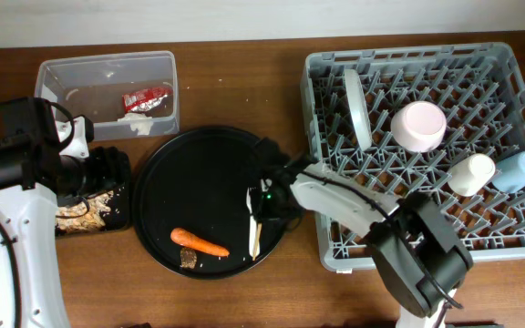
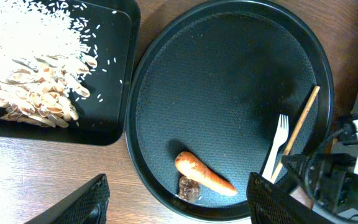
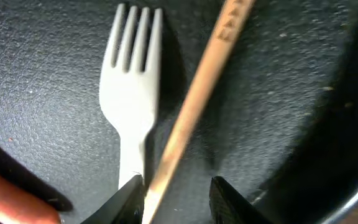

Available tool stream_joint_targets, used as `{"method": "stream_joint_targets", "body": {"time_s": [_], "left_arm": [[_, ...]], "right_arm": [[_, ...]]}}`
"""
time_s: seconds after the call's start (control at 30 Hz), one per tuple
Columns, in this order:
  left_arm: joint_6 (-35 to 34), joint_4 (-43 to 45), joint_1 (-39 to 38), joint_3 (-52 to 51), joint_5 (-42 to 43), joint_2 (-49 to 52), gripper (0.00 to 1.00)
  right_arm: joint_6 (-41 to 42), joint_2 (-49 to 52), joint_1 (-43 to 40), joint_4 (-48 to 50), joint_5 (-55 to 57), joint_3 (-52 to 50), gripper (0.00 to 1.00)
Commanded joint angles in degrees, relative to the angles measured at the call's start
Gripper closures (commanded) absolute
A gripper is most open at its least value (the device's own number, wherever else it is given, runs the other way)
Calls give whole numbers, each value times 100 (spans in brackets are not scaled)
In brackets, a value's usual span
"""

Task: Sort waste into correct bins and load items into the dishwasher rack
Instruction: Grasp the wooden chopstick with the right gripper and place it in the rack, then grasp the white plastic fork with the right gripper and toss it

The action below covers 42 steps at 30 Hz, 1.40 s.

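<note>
On the round black tray [image 1: 190, 173], 1 thin wooden chopstick [image 3: 194, 99] lies just beside a white plastic fork [image 3: 131, 87]. The right tool [image 3: 178, 198] is spread open, straddling the chopstick's middle. The stick looks light, stiff and likely to roll, so a mid-shaft pinch seems safest. The left tool [image 2: 182, 200] hovers open above the black container at the left.

Bare tray [image 1: 199, 173] beyond fork [image 3: 132, 81] tines; chopstick [image 3: 194, 102] crossing fork handle.
</note>
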Motion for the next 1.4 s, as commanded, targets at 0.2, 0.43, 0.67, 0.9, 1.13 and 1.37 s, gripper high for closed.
{"method": "stream_joint_targets", "body": {"time_s": [0.2,0.43,0.67,0.9,1.13,1.37], "left_arm": [[7,-9,9,9,63,-13,30],[7,-11,9,9,63,-13,30],[7,-17,9,9,63,-13,30],[7,-22,9,9,61,-13,30],[7,-24,9,9,61,-13,30],[7,-26,9,9,61,-13,30]], "right_arm": [[1220,13,247,9,632,-48,72],[1685,39,621,11,660,-48,77],[1786,256,610,7,758,-44,96],[629,-1427,0,-2437,1731,1342,96],[-909,-1749,-1436,-3088,1735,533,96],[-1733,-1499,-1637,-2063,1292,-63,67]]}}
